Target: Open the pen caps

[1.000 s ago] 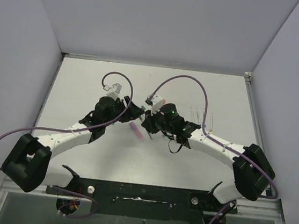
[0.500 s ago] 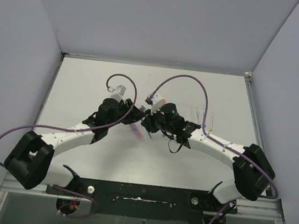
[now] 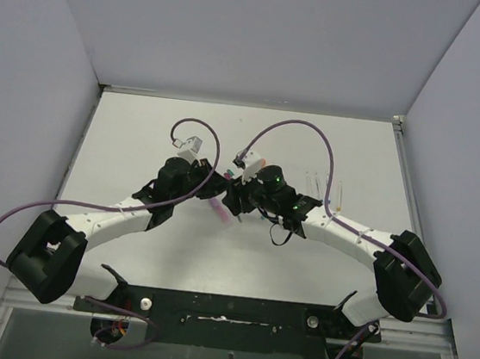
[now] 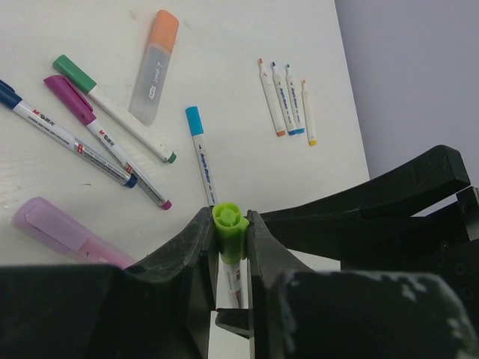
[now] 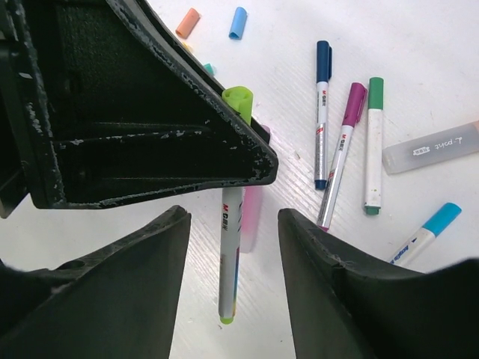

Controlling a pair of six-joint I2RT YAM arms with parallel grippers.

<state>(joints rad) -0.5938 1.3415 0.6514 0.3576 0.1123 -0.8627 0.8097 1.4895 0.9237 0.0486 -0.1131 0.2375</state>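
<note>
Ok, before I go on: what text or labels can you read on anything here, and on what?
"L-point": on the frosted highlighter.
"M G", in red: on the barrel of the lime-capped pen; the rest of that print is blurred.
Navy pen and magenta pen: similar print, too small to read.
Four short markers: print unreadable.

Five capped pens (image 4: 200,153), four uncapped pens (image 4: 285,101), two highlighters (image 4: 153,67)

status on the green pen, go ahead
Left pincer shut on green cap. Right pincer open around pen barrel, not touching. Pink highlighter on table below.
</note>
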